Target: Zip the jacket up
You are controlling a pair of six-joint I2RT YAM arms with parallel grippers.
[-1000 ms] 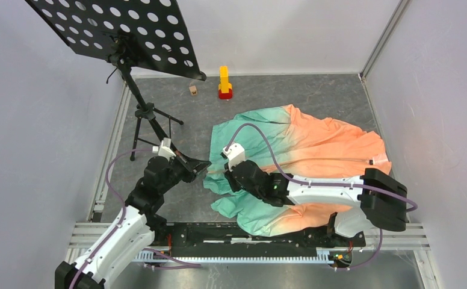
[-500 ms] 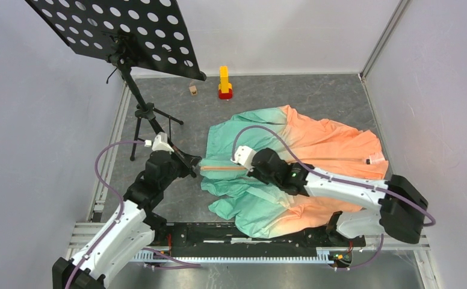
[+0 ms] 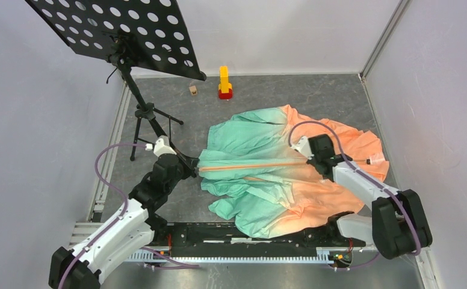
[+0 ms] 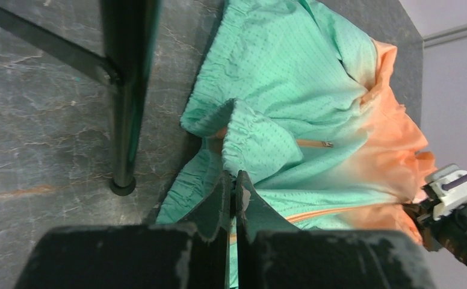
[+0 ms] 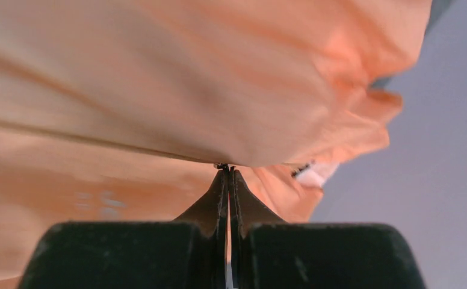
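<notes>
Left claw (image 3: 196,169) pinches the green hem of the jacket (image 3: 261,135); right claw (image 3: 307,161) grips the pull of the zipper (image 3: 249,166). Most looks zipped; the peach right end seems left.

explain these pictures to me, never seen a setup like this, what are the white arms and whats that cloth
These are two white robot arms bolted at the near edge of a grey table. The wide picture looks down from above and behind them; the other two come from a camera on each wrist, so you see black fingers up close. On the table lie a jacket, mint green fading to orange, a black music stand, a yellow and red block tower and a small wooden cube. The left gripper is pinched shut on the jacket's green hem; the right gripper is pinched shut on the orange part, partway along the zipper line.
</notes>
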